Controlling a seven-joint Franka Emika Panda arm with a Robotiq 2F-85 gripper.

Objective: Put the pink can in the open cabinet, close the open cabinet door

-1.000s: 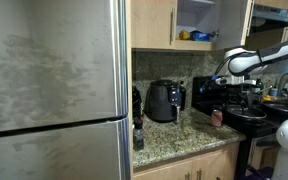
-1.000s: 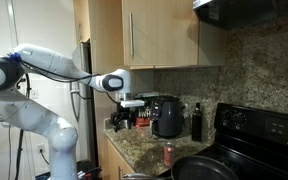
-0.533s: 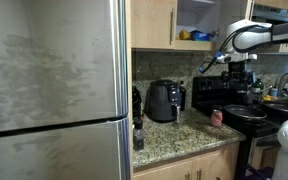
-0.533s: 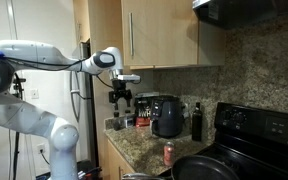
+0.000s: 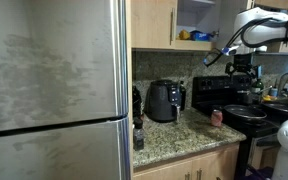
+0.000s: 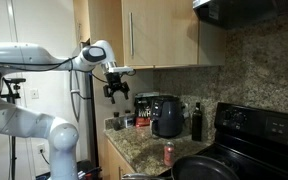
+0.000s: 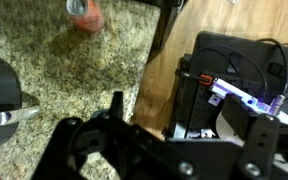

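Pink can point(image 7: 84, 12): upright on counter point(image 7: 64, 70), eleven o'clock in your wrist view. Gripper point(image 6: 116, 90): wide, empty, well above. Centre over it, descend, grip mid-height.

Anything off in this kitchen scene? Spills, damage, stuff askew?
Nothing spilled or damaged. The cabinet stands open with its door swung out, and the pink can sits upright on the counter beside the stove rather than on a shelf.
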